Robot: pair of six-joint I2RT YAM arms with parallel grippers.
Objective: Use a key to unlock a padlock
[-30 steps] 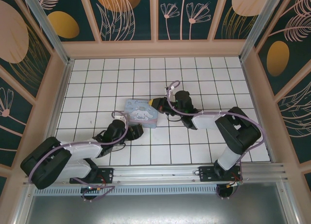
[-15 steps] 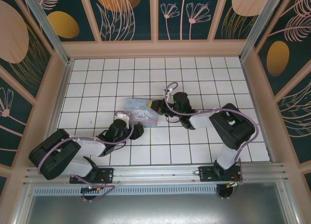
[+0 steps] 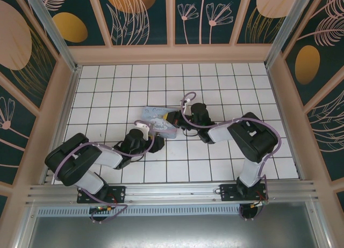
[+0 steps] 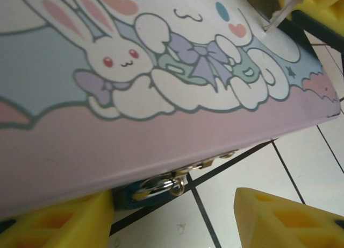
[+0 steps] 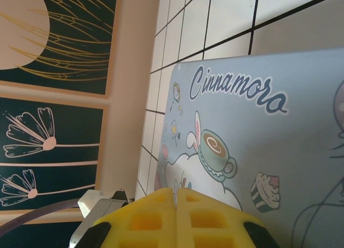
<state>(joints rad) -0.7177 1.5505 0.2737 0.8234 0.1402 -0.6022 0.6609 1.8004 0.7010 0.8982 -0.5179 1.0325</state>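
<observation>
Half-open left jaws flank the padlock [image 4: 161, 186]; right jaws pinch key [image 4: 278, 19].

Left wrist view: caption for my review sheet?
Open left gripper straddles the padlock at the cartoon tin clasp.

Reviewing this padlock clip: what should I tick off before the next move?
1. Left gripper open: ok, one finger each side of the lock.
2. Padlock found: ok, it hangs at the tin box edge, just above the tiles.
3. Padlock gripped: not ok, the jaws are not closed on it.
4. Right gripper holding the key: ok, the pale blade pokes out from shut tips.
5. Key at padlock: not ok, it is over the lid, apart from the lock.
6. Keyhole facing: cannot tell.
</observation>
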